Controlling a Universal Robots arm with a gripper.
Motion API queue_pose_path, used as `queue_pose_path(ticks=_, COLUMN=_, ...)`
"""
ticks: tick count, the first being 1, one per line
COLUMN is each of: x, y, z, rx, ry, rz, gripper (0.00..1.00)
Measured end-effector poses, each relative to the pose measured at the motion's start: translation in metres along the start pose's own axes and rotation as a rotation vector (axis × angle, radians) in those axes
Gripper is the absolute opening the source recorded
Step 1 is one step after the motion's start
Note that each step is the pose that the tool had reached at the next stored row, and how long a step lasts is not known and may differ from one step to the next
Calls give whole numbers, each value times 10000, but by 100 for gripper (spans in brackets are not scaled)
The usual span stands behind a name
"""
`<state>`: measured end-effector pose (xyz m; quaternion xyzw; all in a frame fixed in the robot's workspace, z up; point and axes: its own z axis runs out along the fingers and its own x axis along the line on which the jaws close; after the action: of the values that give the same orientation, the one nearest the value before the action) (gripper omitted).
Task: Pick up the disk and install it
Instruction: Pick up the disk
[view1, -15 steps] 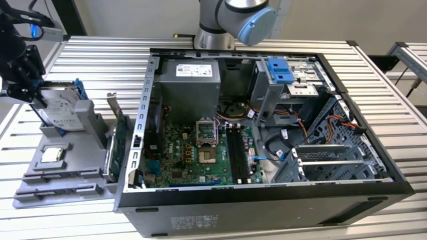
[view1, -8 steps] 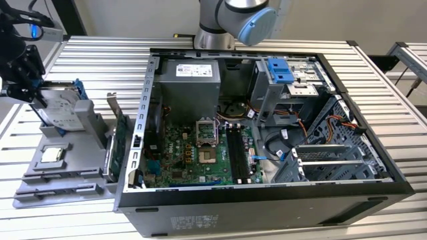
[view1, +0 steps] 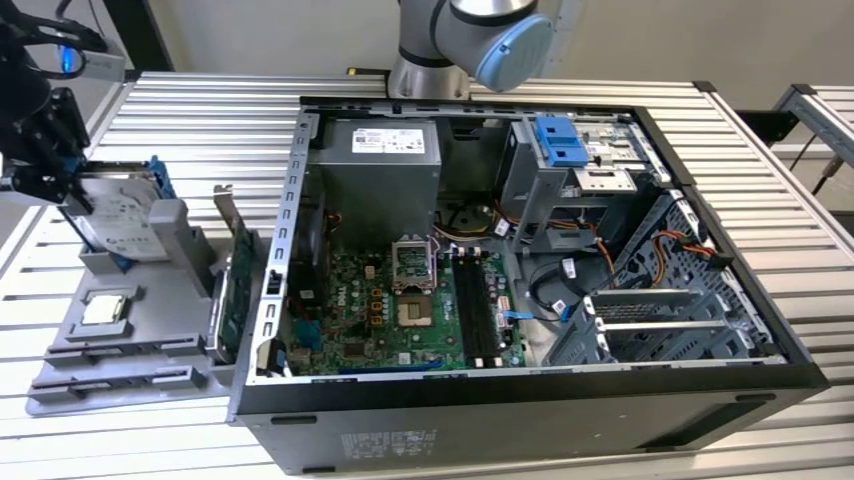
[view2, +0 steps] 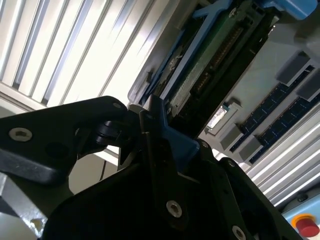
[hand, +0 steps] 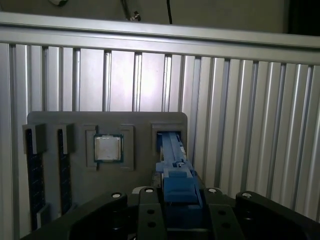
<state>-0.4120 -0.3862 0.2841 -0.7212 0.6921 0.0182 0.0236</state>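
At the exterior view's left the black hand (view1: 56, 190) was clamped on the blue rail of the flat silver-grey metal disk (view1: 130, 228) — upright in its grey plastic holder tray (view1: 127, 355), seemingly not yet lifted — so installing it in the open black computer case (view1: 534, 420) was undone.

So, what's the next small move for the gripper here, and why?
Probably a straight lift away from the grey holder tray: the gripper appears shut on the disk by its blue carrier rail, while the disk's far end sits in the tray's slot.
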Motion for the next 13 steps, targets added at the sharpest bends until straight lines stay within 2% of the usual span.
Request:
queue_pose_path(ticks=2, x=-1, y=1, z=-27, rx=-5, ry=2, rz=1, gripper=0)
queue_pose_path(ticks=3, x=-5, y=0, z=-89, rx=0, ry=-2, rz=1, gripper=0)
queue_pose_path(ticks=6, x=-9, y=-1, z=-190, rx=-1, ry=-7, rz=1, gripper=0)
queue_pose_path(ticks=13, x=-16, y=-2, z=-314, rx=7, ry=-32, rz=0, gripper=0)
